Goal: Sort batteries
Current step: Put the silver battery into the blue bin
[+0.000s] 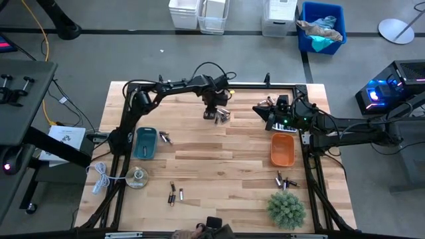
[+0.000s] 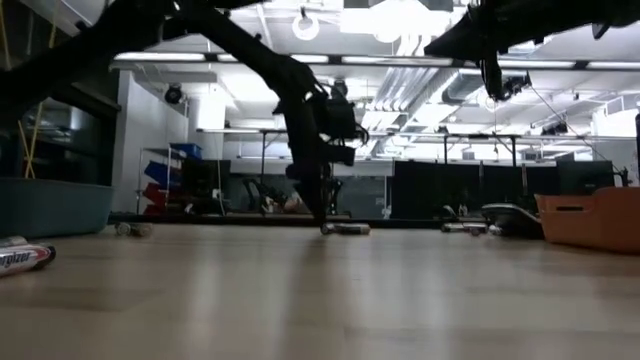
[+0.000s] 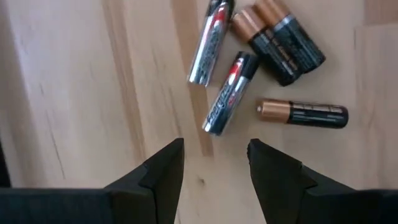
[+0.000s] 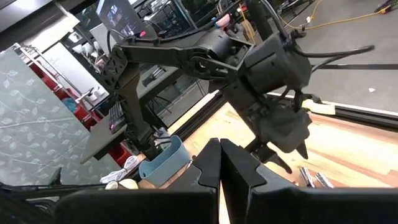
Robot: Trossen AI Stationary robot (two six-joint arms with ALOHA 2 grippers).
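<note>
Several batteries still lie loose on the desk (image 1: 219, 166), so we judge the sorting far from finished. Going from the near edge outward: a few cells (image 1: 175, 194) lie near the near-left part of the desk, and another small group (image 1: 285, 180) lies toward the near-right, just beyond a green plant (image 1: 287, 208). Farther on, the blue tray (image 1: 145, 143) stands by the left edge with a couple of cells (image 1: 165, 138) just beside it, and the orange tray (image 1: 282, 149) stands by the right edge; we cannot tell whether either tray holds anything yet.

Toward the far edge, our left gripper (image 3: 214, 165) hangs low over a cluster of five batteries (image 3: 261, 62), silver ones and copper-topped ones mixed together. Its fingers are moderately spread and hold nothing, with the nearest silver cell (image 3: 230, 93) just beyond the tips. This looks to us like the approach before a pick.

Our right gripper (image 4: 220, 163) waits near the far-right corner, fingers pressed together and empty.
</note>
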